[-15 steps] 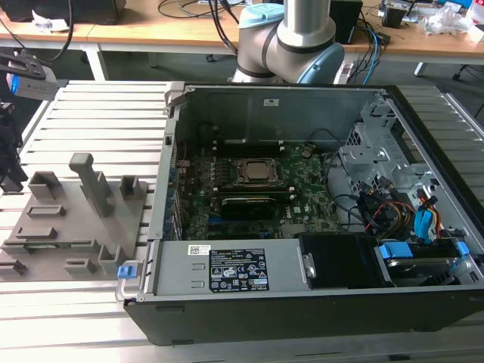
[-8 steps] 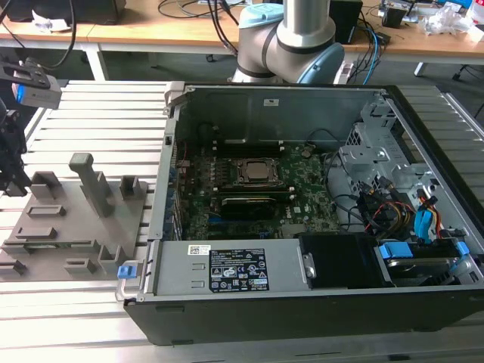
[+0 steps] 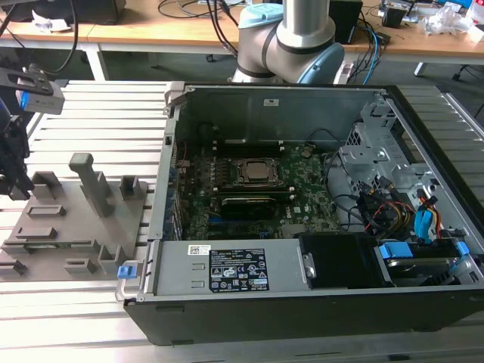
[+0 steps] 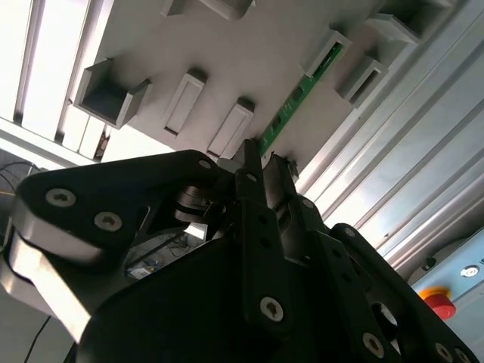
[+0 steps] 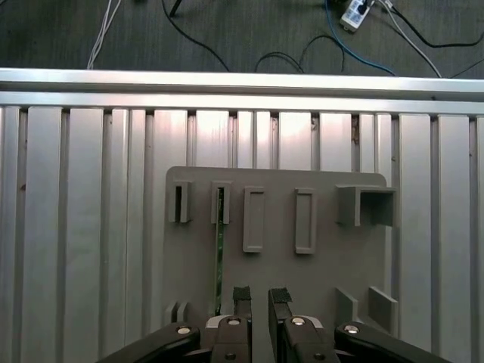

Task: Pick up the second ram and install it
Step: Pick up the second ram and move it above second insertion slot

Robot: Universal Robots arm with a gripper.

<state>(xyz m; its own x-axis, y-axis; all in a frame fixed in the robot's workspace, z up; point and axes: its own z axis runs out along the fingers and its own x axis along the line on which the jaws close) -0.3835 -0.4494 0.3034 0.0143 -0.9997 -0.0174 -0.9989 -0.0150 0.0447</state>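
The gripper hangs over the grey tray, which lies on the ribbed metal table. Its two fingers are a little apart, with only a thin gap between them, and nothing is in that gap. They hold nothing.

The second ram is in the tray. It stands on its thin edge, and one end sits in a small pocket. In the first wrist view the green stick is just beside one finger, not in the gap. In the second wrist view the stick seems to run right up to the fingertips, so it is hard to tell how well the two line up.

This is likely where trouble could start. If the gripper is a bit off to the side, a finger could land on the stick's top edge and push it crooked or jam it in the pocket. The gap looks thin, so there is little room to miss. A finger could also bump a tray wall. A grip near one end could let the stick tip.

In the exterior view the open computer case with the motherboard sits right beside the tray, toward the exterior view's right, but a loose grip could drop the stick on the way
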